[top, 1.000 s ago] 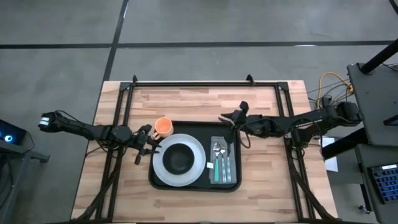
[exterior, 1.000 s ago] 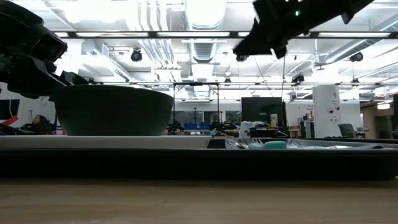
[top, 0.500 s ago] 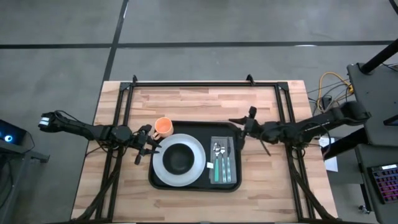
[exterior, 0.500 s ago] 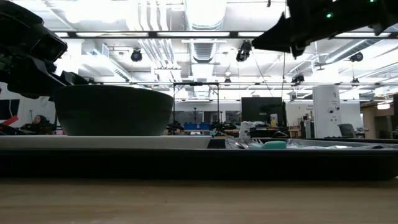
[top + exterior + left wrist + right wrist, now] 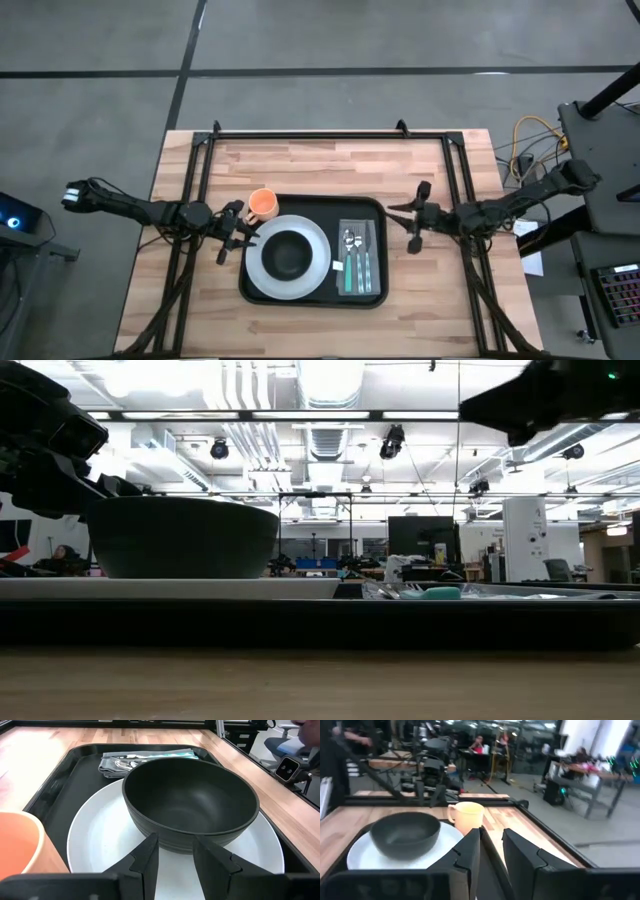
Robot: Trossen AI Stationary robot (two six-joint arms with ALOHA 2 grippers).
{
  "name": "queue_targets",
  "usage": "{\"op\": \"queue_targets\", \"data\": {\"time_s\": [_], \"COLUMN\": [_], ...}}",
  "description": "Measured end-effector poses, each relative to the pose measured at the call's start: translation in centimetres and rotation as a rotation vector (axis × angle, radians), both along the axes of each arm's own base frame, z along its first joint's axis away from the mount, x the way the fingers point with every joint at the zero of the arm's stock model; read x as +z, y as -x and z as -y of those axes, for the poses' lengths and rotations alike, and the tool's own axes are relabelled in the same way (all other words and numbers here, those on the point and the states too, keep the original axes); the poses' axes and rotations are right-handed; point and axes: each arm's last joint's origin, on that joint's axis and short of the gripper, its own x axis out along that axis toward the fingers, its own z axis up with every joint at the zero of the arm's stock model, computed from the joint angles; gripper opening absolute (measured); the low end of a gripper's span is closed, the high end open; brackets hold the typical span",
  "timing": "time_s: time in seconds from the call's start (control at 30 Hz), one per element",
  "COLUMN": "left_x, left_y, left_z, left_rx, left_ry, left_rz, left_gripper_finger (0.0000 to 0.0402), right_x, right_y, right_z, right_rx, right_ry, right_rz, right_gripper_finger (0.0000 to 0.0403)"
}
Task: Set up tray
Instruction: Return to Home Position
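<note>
Orange cup (image 5: 263, 205) beside left gripper (image 5: 248, 232), dark bowl (image 5: 288, 254) on white plate (image 5: 258, 272) straight ahead of fingers — narrowly parted, empty. Tray (image 5: 310, 203) mid-table, touching neither; right gripper (image 5: 400, 212) just off its rim — narrow gap, empty.

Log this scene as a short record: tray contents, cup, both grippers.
tray: black, centre of table
plate: white, on tray, holds dark bowl
napkin: grey, on tray right of plate, cutlery on it
left gripper: open, empty, beside plate
right gripper: open, empty, clear of tray's right side
cup: orange, at tray corner near left gripper
</note>
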Motion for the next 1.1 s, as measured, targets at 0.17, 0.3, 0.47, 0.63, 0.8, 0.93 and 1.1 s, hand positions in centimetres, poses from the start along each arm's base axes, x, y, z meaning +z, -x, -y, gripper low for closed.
{"op": "queue_targets", "data": {"time_s": [0.17, 0.3, 0.47, 0.63, 0.8, 0.93, 1.1], "left_x": [0.0, 0.0, 0.0, 0.0, 0.0, 0.0, 0.0], "left_y": [0.0, 0.0, 0.0, 0.0, 0.0, 0.0, 0.0], "left_z": [0.0, 0.0, 0.0, 0.0, 0.0, 0.0, 0.0], "left_rx": [0.000, 0.000, 0.000, 0.000, 0.000, 0.000, 0.000], "left_ry": [0.000, 0.000, 0.000, 0.000, 0.000, 0.000, 0.000], "left_rz": [0.000, 0.000, 0.000, 0.000, 0.000, 0.000, 0.000], "left_gripper_finger": [0.0101, 0.0101, 0.0102, 0.0101, 0.0101, 0.0101, 0.0101], "right_x": [-0.9, -1.4, -1.6, -2.2, -2.7, -2.5, -3.1], "right_y": [1.6, 2.4, 3.1, 3.9, 4.7, 5.2, 5.7], "right_z": [0.6, 1.8, 3.2, 3.6, 3.7, 3.7, 4.1], "right_rx": [0.138, 0.186, 0.168, 0.155, 0.148, 0.139, 0.013], "right_ry": [0.046, 0.036, 0.016, 0.038, 0.051, 0.080, 0.127], "right_rz": [0.034, 0.079, 0.127, 0.177, 0.199, 0.219, 0.139], "right_gripper_finger": [0.0085, 0.0086, 0.0078, 0.0069, 0.0070, 0.0077, 0.0084]}}
